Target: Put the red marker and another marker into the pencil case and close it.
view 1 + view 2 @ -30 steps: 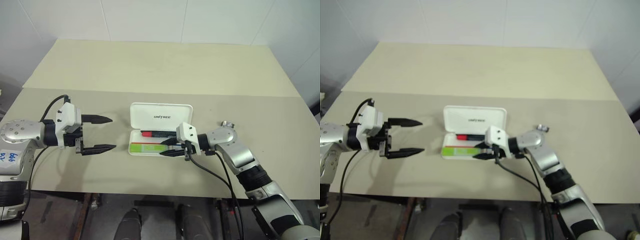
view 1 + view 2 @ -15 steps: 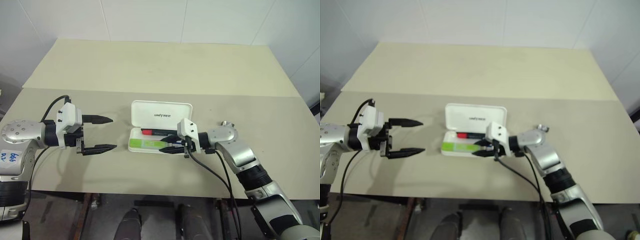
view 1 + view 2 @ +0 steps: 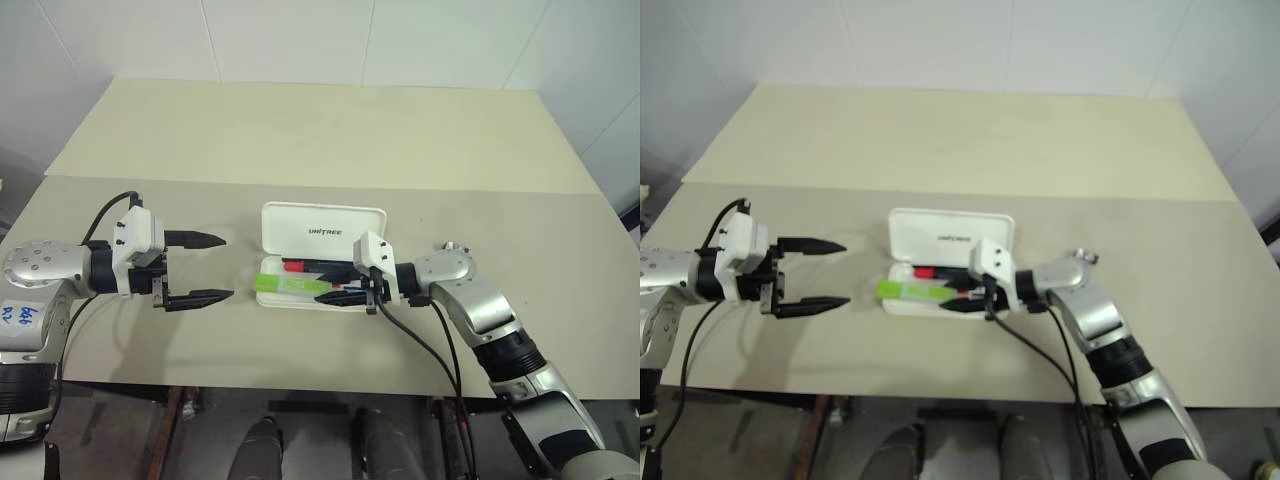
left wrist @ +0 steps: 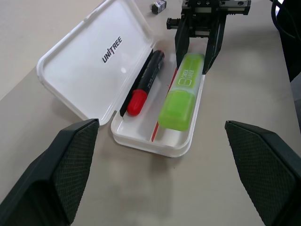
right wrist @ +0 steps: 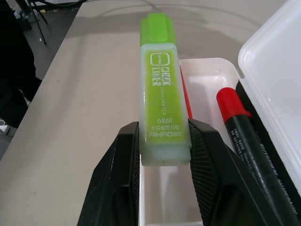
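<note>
The white pencil case (image 3: 322, 230) lies open mid-table, its "UNITREE" lid raised at the far side. The red marker (image 3: 300, 266) rests along the back of the tray (image 4: 181, 143). My right gripper (image 3: 325, 290) is shut on the back end of the lime-green highlighter (image 5: 162, 94), its black fingers (image 5: 120, 174) pressing both sides. The highlighter hangs over the front half of the tray, and its free end (image 3: 265, 284) juts past the tray's left rim. My left gripper (image 3: 225, 266) is open, empty, a hand's width left of the case.
A small silver-black object (image 3: 456, 244) sits on the table to the right of the case, behind my right arm. The beige table (image 3: 320, 140) stretches far behind the case. Its front edge runs close below both grippers.
The highlighter in my right gripper has shifted slightly left and up, from lying within the tray to poking over its left rim. My left gripper has stayed still.
</note>
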`<state>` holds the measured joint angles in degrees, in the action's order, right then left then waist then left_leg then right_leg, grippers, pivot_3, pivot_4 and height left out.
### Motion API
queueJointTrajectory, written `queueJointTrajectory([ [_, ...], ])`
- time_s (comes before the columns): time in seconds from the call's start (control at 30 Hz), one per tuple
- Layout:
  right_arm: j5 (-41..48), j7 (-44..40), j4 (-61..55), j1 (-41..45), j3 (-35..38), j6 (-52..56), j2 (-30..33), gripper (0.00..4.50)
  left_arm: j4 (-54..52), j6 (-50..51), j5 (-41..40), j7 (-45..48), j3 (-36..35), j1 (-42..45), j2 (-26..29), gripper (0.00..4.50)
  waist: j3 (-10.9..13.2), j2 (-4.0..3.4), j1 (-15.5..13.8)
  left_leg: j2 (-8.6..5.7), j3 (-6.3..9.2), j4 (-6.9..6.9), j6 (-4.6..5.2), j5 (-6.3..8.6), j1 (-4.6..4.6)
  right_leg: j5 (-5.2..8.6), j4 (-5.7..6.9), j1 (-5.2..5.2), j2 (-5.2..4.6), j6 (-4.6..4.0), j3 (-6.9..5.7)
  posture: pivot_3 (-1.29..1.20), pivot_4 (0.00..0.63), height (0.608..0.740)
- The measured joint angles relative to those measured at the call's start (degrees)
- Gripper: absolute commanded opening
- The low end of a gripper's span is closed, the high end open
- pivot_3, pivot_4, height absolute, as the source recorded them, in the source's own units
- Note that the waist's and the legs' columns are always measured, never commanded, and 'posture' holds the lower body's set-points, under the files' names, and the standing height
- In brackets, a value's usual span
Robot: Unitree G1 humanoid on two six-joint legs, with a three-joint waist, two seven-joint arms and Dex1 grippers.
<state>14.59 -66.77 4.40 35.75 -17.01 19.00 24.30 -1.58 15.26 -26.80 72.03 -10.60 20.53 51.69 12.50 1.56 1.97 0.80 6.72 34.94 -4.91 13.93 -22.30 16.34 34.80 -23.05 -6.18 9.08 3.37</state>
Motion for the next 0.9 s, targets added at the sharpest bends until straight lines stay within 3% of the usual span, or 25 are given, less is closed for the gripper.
queueJointTrajectory([
  [0.9, -3.42, -1.60, 3.61, -0.03, -0.56, -4.00, 0.58, 1.08, -0.26, -0.01, 0.00, -0.12, 0.18, -0.53, -0.15, 4.50, 0.00, 0.00, 0.00, 0.00, 0.00, -0.01, 0.00, 0.00, -0.01, 0.00, -0.01, -0.01, 0.00, 0.00, 0.00, 0.00, 0.150, 0.740],
])
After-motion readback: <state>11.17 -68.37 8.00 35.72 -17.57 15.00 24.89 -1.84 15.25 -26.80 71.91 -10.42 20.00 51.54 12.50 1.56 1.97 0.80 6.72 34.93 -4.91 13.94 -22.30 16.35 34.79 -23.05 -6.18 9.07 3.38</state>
